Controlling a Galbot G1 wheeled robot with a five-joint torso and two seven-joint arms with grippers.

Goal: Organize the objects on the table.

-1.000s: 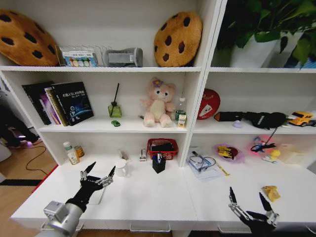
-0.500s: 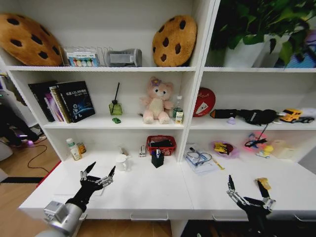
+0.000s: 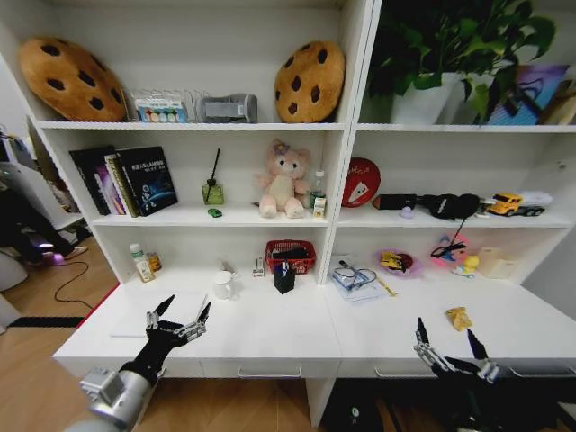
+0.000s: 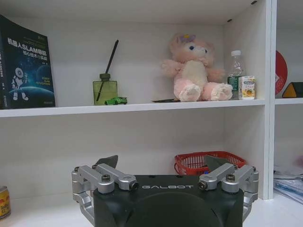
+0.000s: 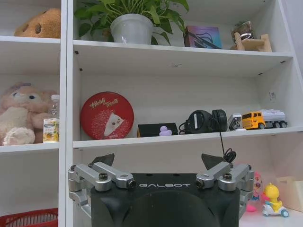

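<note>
Over the table's (image 3: 270, 337) front edge, the left gripper (image 3: 178, 318) hangs with fingers spread wide and nothing between them, low above the left end; the left wrist view confirms it, both finger links splayed apart. Right gripper (image 3: 447, 346) sits at the front edge on the right side, also splayed and empty, same picture in its wrist view. Judging by this, no object is in hand, so the step reads as approach and target selection, not grasp or place. Objects are spread out: the laptop (image 3: 144, 317) lies flat just beside the left gripper, toward the left end; yellow packet (image 3: 459, 318) sits on the right half, near the right gripper but apart from it; the can (image 3: 154, 262) stands at the back left against the shelf upright, next to a white bottle (image 3: 138, 263). White mug (image 3: 222, 284) and red basket (image 3: 290, 256) are mid-back. Pens are probably in the dark holder (image 3: 283, 277) by the basket, too small to confirm. Next move likely calls for picking one target per arm, laptop left and packet right, then descending with fingers wide, since both lie flat and need an edge grip.
</note>
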